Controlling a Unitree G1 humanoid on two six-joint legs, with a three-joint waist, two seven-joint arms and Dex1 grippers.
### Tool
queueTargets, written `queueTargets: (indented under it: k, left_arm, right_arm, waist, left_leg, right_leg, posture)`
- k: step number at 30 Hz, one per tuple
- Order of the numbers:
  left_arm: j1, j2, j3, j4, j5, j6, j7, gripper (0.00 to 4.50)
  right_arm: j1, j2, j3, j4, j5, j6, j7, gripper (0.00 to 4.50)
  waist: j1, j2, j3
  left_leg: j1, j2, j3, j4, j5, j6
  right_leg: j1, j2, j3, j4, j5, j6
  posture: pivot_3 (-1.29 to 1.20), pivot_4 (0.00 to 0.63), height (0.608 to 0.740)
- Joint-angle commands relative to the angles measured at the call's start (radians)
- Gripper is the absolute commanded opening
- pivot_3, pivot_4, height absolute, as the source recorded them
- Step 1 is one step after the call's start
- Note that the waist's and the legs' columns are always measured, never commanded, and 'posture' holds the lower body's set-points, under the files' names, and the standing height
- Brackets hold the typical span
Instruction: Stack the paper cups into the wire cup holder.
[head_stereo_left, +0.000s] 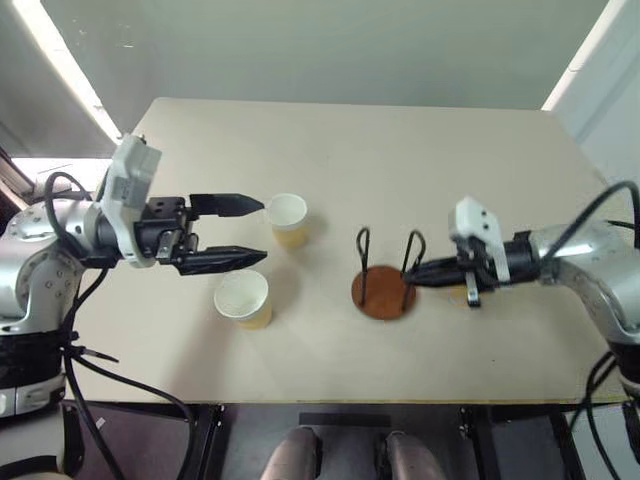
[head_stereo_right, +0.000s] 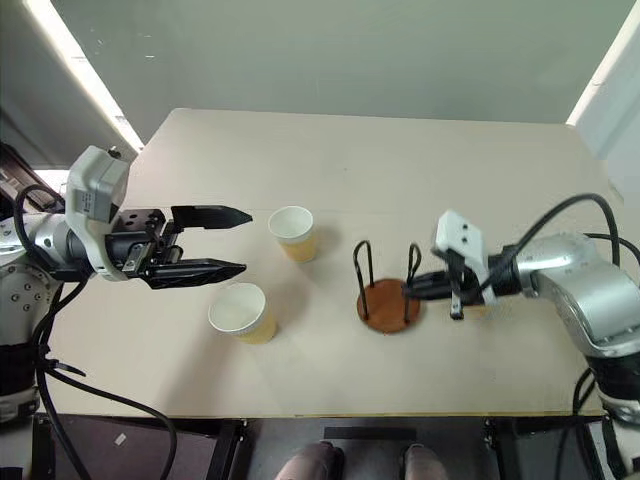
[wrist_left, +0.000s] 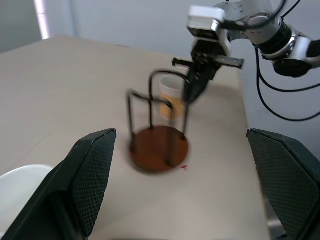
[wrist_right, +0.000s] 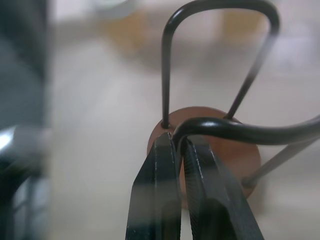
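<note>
Beige counter (head_stereo_left: 330, 150) carries everything we see: the wire cup holder (head_stereo_left: 384, 290) sits right of centre, its reddish-brown disc flat on the surface and its two black wire loops standing upright with nothing between them.

Our right tool (head_stereo_left: 418, 272) reaches in from the right, its two black fingers pressed together with no cup between them. In the right wrist view the fingertips (wrist_right: 170, 150) lie right against the nearer wire loop, at the edge of the disc; it looks as if they may be pinching the wire, but the blur there keeps us from being sure.

Just behind that tool, on its far side from the holder, a third paper cup (wrist_left: 170, 102) stands upright on the counter; we make it out in the left wrist view through the wire loops, mostly hidden by the arm from above.

Our left tool (head_stereo_left: 250, 232) hovers over the left part of the counter, pointing toward the holder, its fingers spread wide and holding nothing. Two paper cups stand upright near its tips, apart from each other: the far cup (head_stereo_left: 288, 218) just beyond the fingertips, and the near cup (head_stereo_left: 243, 298) just below them, closer to the counter's front edge.
</note>
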Motion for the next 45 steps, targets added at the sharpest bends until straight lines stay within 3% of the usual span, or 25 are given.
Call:
queueTargets:
  k: [1, 16, 19, 26, 32, 38, 45]
  left_arm:
    - [-0.007, 0.014, 0.001, -0.036, -0.025, 0.012, -0.017, 4.5]
    - [-0.006, 0.006, 0.001, -0.062, -0.033, 0.027, 0.003, 4.5]
    - [-0.004, 0.005, 0.003, -0.065, -0.033, 0.029, 0.006, 4.5]
    - [-0.002, 0.014, -0.01, -0.058, -0.023, 0.017, -0.002, 4.5]
    - [-0.001, 0.078, -0.038, -0.136, 0.027, -0.002, -0.014, 4.5]
    - [0.024, 0.18, -0.125, -0.239, 0.187, -0.119, -0.04, 4.5]
    - [0.037, 0.289, -0.262, -0.298, 0.409, -0.237, -0.052, 4.5]
  right_arm:
    - [-0.003, -0.011, -0.018, -0.058, 0.027, -0.01, -0.005, 0.06]
    - [0.014, -0.023, 0.134, 0.048, -0.128, -0.199, 0.049, 0.06]
    - [0.009, -0.037, 0.166, 0.081, -0.171, -0.237, 0.075, 0.79]
    - [0.01, -0.057, 0.152, 0.102, -0.22, -0.271, 0.087, 3.25]
    - [0.059, -0.128, 0.017, 0.035, -0.133, -0.138, 0.066, 3.25]
    - [0.125, -0.184, -0.156, -0.028, 0.038, -0.03, 0.104, 3.25]
    - [0.127, -0.189, -0.262, -0.047, 0.19, 0.001, 0.12, 3.25]
  waist:
    - [-0.006, 0.0, 0.0]
    - [-0.011, -0.001, 0.0]
    - [-0.011, -0.001, 0.0]
    - [-0.011, -0.001, 0.0]
    - [-0.009, -0.001, 0.0]
    - [-0.01, -0.001, 0.0]
    - [-0.012, -0.002, 0.0]
  left_leg:
    - [0.001, 0.0, 0.0, 0.0, 0.0, 0.0]
    - [0.002, 0.001, 0.0, 0.0, 0.0, 0.0]
    - [0.002, 0.001, 0.0, 0.0, 0.0, 0.0]
    - [0.001, 0.001, 0.0, 0.0, 0.0, 0.0]
    - [0.001, 0.0, 0.0, 0.0, 0.0, 0.0]
    - [0.002, 0.0, 0.0, -0.003, 0.0, 0.0]
    - [0.002, 0.001, 0.001, -0.003, 0.0, 0.0]
  right_leg:
    - [0.0, 0.0, 0.0, 0.0, 0.0, 0.0]
    - [0.0, 0.0, 0.0, 0.001, 0.0, 0.0]
    - [0.001, 0.0, 0.0, 0.001, 0.0, 0.0]
    - [0.001, 0.0, 0.0, 0.001, 0.0, 0.0]
    - [0.001, 0.0, 0.0, 0.001, 0.0, 0.0]
    - [0.001, 0.0, 0.0, 0.0, 0.0, 0.0]
    - [0.0, 0.0, 0.001, -0.001, -0.001, -0.001]
  posture:
    - [0.0, 0.15, 0.74]
    - [0.0, 0.15, 0.74]
    - [0.0, 0.15, 0.74]
    - [0.0, 0.15, 0.74]
    - [0.0, 0.15, 0.74]
    - [0.0, 0.15, 0.74]
    - [0.0, 0.15, 0.74]
